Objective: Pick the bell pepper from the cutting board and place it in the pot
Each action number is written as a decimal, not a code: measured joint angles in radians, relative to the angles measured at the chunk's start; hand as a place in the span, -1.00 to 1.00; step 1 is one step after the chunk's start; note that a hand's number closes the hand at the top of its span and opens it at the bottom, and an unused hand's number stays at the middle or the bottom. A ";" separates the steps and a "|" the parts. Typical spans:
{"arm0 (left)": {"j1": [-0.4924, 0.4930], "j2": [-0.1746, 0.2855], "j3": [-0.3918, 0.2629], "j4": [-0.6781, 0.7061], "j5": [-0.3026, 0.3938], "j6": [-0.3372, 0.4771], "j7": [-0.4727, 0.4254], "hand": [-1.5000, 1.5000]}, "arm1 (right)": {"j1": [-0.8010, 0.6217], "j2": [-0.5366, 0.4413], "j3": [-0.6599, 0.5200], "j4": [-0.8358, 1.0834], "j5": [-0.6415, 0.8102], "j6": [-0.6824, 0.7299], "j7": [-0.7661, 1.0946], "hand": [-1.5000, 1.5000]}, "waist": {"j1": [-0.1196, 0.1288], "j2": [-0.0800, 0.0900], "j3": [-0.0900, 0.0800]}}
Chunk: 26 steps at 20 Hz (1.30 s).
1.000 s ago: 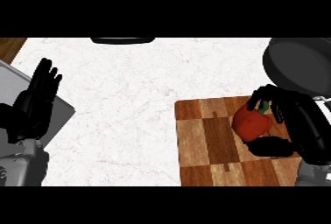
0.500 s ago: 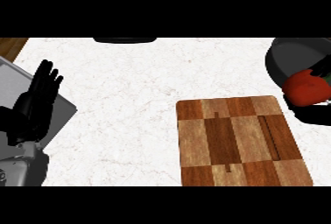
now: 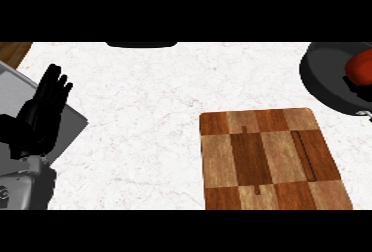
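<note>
**Pepper over the pot, board bare**

We see the red bell pepper (image 3: pixel 361 69) at the far right edge of the head view, inside the round outline of the dark pot (image 3: pixel 323 74) and partly cut off by the frame; whether it rests on the pot's bottom or is held above it, we cannot tell. Just below the pepper, a black patch against the pot's inside looks to us like part of the right hand (image 3: pixel 359 93); so little of it shows that we cannot tell whether it grips anything. The wooden cutting board (image 3: pixel 269 157) lies nearer to us than the pot, on the white marbled counter (image 3: pixel 145 98); its checkered top carries nothing. The left hand (image 3: pixel 40 118) shows at the left side, well apart from board and pot, its fingers straight, pointing up and holding nothing; it sits over a grey panel (image 3: pixel 18 91), with its grey forearm (image 3: pixel 25 189) below. A dark object (image 3: pixel 141 44) shows at the counter's far edge.
</note>
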 measured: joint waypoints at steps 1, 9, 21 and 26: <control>0.010 0.000 0.000 -0.018 0.001 0.000 0.007 0.00 | -0.014 -0.013 -0.016 0.050 -0.011 -0.009 -0.024 1.00 | 0.002 0.000 0.000; -0.003 -0.009 -0.014 -0.009 -0.005 -0.008 -0.006 0.00 | -0.060 -0.127 0.004 0.347 0.193 -0.239 -0.196 1.00 | 0.025 0.012 0.001; -0.044 -0.020 -0.020 0.025 -0.008 -0.010 -0.015 0.00 | -0.258 -0.210 -0.030 0.972 0.291 -0.464 -0.399 -1.00 | 0.046 0.021 0.003; -0.059 -0.017 -0.012 0.033 0.001 -0.016 -0.015 0.00 | -0.315 -0.226 -0.073 1.121 0.244 -0.377 -0.442 -1.00 | 0.056 0.025 0.005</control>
